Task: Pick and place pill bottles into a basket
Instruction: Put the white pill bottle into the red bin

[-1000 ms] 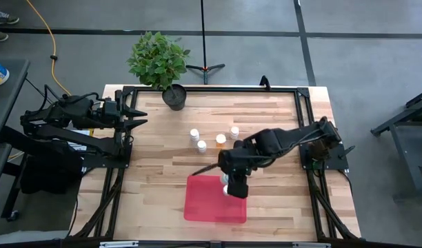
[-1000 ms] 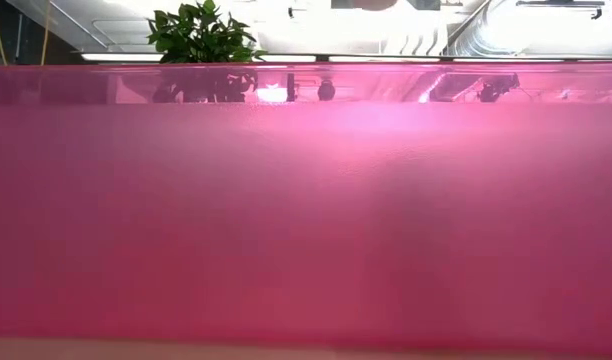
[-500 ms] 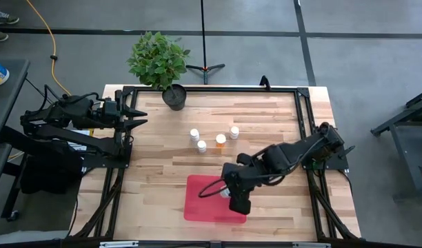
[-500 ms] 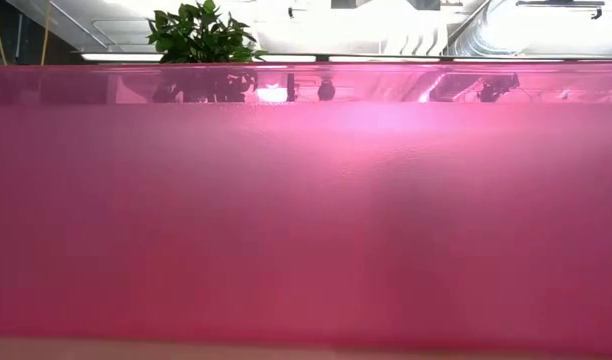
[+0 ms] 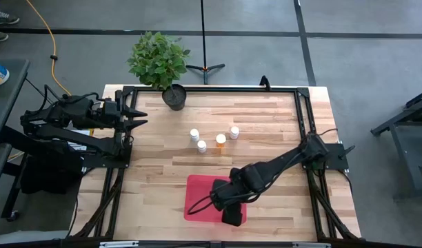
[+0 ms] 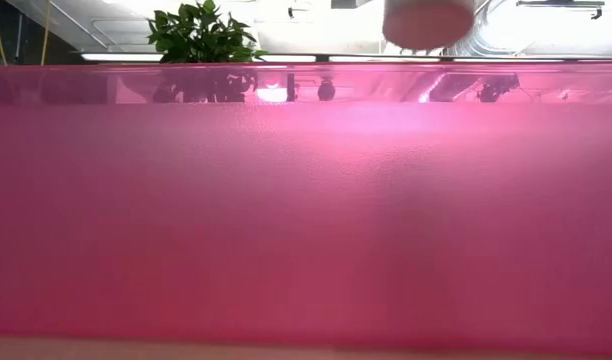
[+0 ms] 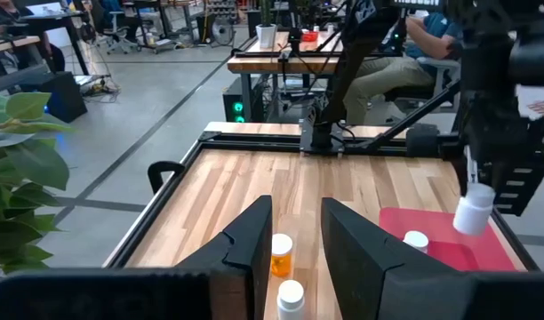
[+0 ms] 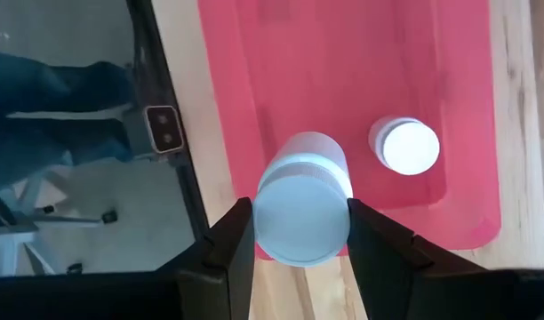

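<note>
My right gripper [image 5: 232,215] hangs over the near right part of the red basket [image 5: 201,200], shut on a white pill bottle [image 8: 300,209]. The left wrist view shows that bottle [image 7: 474,212] under the gripper, and its lower end [image 6: 426,20] shows in the low view. A second white bottle [image 8: 405,145] stands on its base in the basket. Several more pill bottles, white [image 5: 194,134] and amber [image 5: 220,139], stand on the table beyond the basket. My left gripper [image 5: 141,116] waits at the left edge, open a little, with nothing between its fingers. My right gripper pinches the white bottle's upper end [image 8: 270,206] between its two fingers, one on each side. The fingers come from above and point steeply down. The bottle hangs below them, slightly tilted, clear of the basket floor.
A potted plant [image 5: 174,96] stands at the far edge of the table. A black frame [image 5: 304,124] runs around the tabletop. The basket's near wall [image 6: 306,220] fills almost all of the low view. People sit at benches beyond the table in the left wrist view.
My right gripper has moved toward the table's near edge and down over the basket, carrying the white bottle and tipping a little steeper. The bottle's lower end has come into the top of the low view.
</note>
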Robot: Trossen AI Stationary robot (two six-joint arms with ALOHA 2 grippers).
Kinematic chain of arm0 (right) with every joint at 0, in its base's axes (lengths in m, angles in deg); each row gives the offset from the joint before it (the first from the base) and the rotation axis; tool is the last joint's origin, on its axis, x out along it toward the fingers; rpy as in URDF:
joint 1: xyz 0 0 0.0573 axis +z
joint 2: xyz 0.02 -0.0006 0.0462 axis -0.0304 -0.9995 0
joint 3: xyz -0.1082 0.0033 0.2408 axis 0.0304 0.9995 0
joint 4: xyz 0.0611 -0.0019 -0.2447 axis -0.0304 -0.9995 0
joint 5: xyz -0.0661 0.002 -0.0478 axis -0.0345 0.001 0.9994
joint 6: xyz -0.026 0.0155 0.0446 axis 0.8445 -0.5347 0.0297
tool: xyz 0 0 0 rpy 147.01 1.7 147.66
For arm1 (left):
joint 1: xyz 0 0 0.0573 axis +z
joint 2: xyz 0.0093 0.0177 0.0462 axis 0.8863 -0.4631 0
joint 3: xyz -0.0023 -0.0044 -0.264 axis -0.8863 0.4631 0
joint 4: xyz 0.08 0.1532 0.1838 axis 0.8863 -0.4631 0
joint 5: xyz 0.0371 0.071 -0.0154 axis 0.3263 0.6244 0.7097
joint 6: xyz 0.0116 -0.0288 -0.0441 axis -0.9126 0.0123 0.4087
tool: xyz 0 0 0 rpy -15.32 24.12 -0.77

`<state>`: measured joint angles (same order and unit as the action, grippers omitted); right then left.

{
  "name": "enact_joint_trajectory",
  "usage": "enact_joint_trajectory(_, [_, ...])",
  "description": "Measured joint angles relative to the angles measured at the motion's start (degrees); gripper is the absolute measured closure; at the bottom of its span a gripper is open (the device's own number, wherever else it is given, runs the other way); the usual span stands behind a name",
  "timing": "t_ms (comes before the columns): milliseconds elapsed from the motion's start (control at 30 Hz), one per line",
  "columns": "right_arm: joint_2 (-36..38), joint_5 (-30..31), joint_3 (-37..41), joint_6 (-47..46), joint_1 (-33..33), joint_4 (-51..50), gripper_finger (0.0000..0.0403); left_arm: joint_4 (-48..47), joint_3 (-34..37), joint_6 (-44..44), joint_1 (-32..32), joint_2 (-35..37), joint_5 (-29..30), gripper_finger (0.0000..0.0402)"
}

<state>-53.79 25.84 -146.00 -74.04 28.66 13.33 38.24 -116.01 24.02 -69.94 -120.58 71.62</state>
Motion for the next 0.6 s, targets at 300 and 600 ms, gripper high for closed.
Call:
enact_joint_trajectory(300, [-3.22, 0.24, 0.00, -1.58, 0.13, -0.78, 0.0264, 0.00, 0.00, 0.15, 0.00, -0.01, -0.04, 0.0268])
enact_joint_trajectory(600, [-5.77, 0.32, 0.00, -2.99, 0.11, -1.05, 0.0264, 0.00, 0.00, 0.15, 0.01, -0.01, -0.11, 0.0268])
